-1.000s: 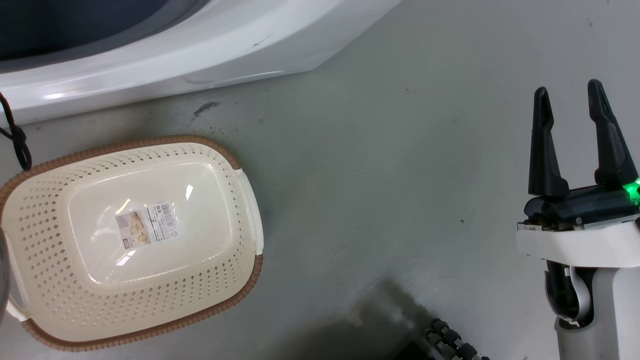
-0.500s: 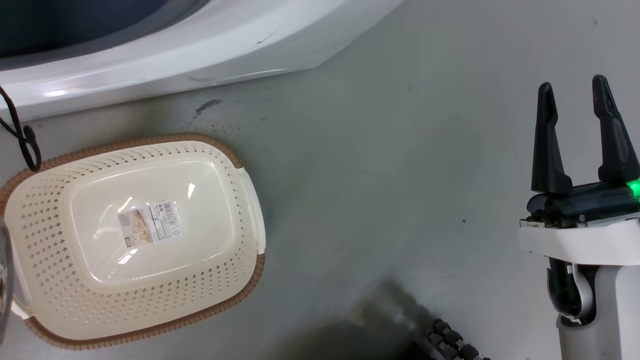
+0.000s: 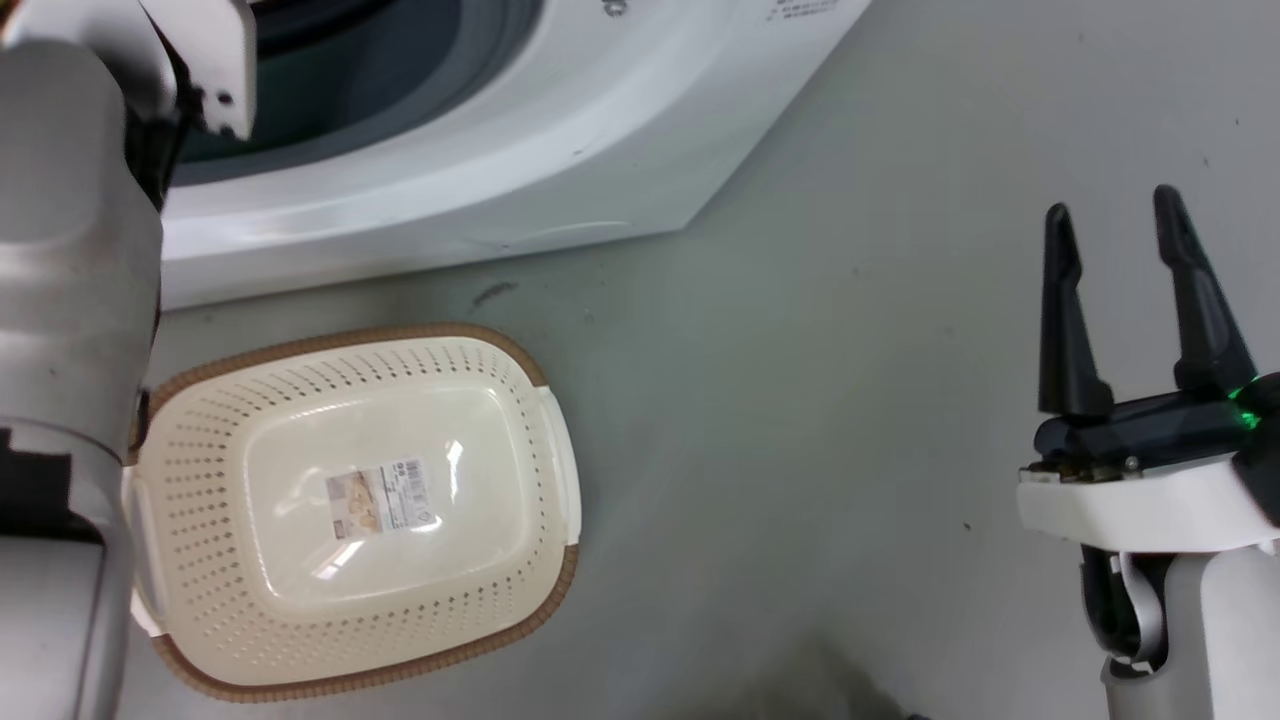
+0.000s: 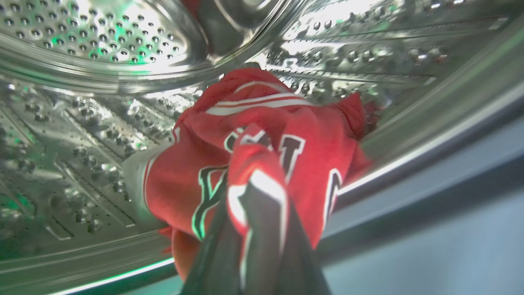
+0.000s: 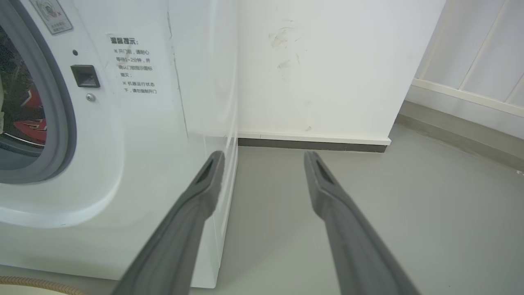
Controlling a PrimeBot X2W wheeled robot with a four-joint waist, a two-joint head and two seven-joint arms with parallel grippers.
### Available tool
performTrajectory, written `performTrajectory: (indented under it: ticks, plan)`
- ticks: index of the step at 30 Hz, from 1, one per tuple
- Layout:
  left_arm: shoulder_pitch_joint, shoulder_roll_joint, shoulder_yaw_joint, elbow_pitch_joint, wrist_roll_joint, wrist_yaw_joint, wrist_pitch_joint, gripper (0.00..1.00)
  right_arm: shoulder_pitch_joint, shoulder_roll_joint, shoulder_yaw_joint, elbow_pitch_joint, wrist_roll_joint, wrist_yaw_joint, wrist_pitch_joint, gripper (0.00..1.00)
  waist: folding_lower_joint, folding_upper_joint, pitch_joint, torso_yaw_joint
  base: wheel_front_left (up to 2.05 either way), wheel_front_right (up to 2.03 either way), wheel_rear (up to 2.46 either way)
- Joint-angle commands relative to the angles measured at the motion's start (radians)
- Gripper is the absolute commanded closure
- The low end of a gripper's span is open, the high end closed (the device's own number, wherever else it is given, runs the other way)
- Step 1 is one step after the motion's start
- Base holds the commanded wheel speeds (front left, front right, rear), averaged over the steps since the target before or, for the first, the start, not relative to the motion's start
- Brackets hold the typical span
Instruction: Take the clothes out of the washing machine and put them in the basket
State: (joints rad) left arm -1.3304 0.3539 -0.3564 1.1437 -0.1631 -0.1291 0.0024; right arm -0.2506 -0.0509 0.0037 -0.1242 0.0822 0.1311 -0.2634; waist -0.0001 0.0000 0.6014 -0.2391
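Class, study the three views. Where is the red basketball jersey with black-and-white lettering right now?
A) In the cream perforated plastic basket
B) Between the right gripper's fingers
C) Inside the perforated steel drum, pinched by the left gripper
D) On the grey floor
C: the left wrist view shows the red jersey bunched in the steel drum with the left gripper shut on it; the right gripper is open.

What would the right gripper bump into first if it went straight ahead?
Probably the white wall; the right gripper seems to pass just beside the washing machine, though depth is unclear.
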Motion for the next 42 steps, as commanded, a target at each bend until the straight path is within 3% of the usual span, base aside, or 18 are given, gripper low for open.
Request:
performTrajectory:
  ticks: [1, 11, 22, 33, 42]
  plan:
    - [0.023, -0.005, -0.002, -0.003, -0.008, 0.000, -0.018, 1.00, 0.014, 0.001, 0.004, 0.005, -0.007, -0.001, -0.002, 0.00, 0.0001, 0.0000, -0.051, 0.031, 0.00, 0.00, 0.00]
    - [0.189, -0.040, -0.048, -0.049, -0.062, 0.000, -0.211, 1.00, 0.082, 0.001, 0.007, 0.020, -0.045, -0.001, -0.002, 0.00, 0.0001, 0.0000, -0.200, 0.088, 0.00, 0.00, 0.00]
    - [0.354, -0.043, -0.039, -0.242, -0.111, 0.001, -0.268, 1.00, 0.145, 0.001, -0.007, 0.030, -0.085, -0.001, -0.002, 0.00, 0.0001, 0.0000, -0.310, 0.154, 0.00, 0.00, 0.00]
    - [0.621, 0.012, -0.013, -0.672, -0.129, 0.052, -0.264, 1.00, 0.197, 0.001, -0.009, 0.045, -0.088, -0.001, -0.002, 0.00, 0.0001, 0.0000, -0.406, 0.182, 0.00, 0.00, 0.00]
    - [0.816, 0.093, -0.005, -1.080, -0.132, 0.117, -0.142, 1.00, 0.242, 0.001, -0.012, 0.051, -0.086, -0.001, -0.002, 0.00, 0.0001, 0.0000, -0.461, 0.201, 0.00, 0.00, 0.00]
